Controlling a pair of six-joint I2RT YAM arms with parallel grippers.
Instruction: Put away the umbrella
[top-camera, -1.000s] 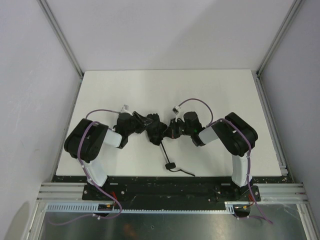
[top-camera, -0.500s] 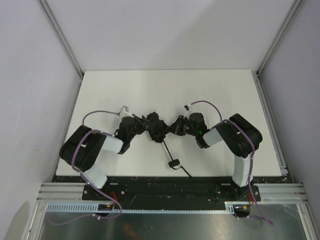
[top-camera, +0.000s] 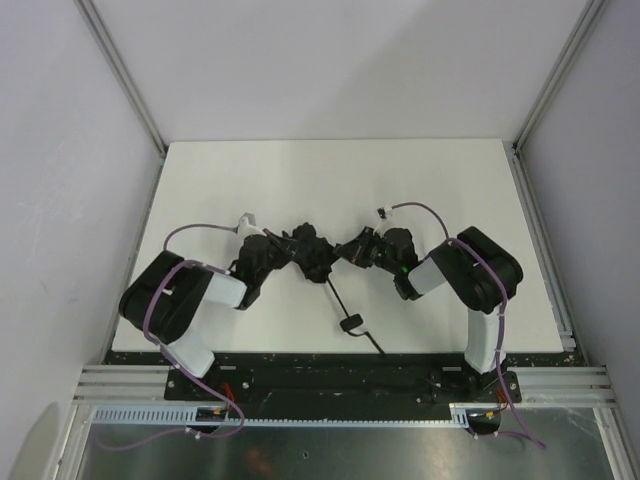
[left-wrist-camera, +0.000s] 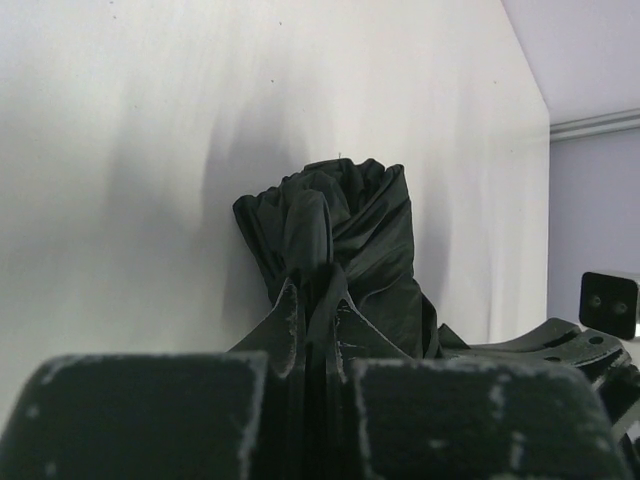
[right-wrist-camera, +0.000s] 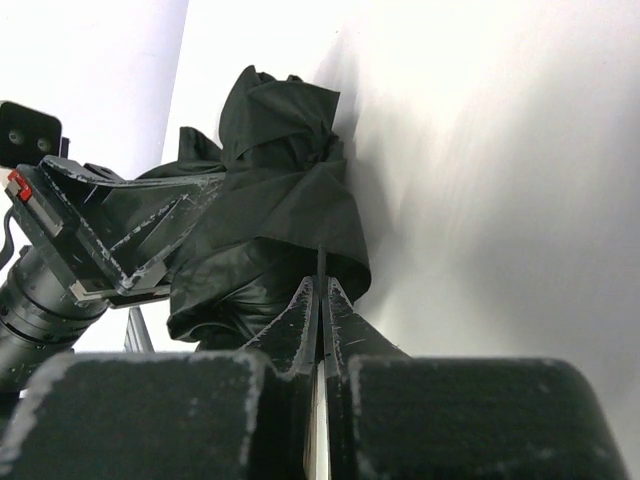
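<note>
Black fabric of the umbrella (top-camera: 315, 256) lay bunched at the middle of the white table (top-camera: 300, 180), between both arms. On the left, the left gripper (left-wrist-camera: 316, 300) was closed tight on a fold of it. The thin shaft (top-camera: 334, 296) and knob handle (top-camera: 351, 323) pointed toward the near edge. On the right, the right gripper (right-wrist-camera: 321, 292) also pinched the cloth. This cloth looked soft, light and slippery; the stiff shaft seemed a surer place to hold.
</note>
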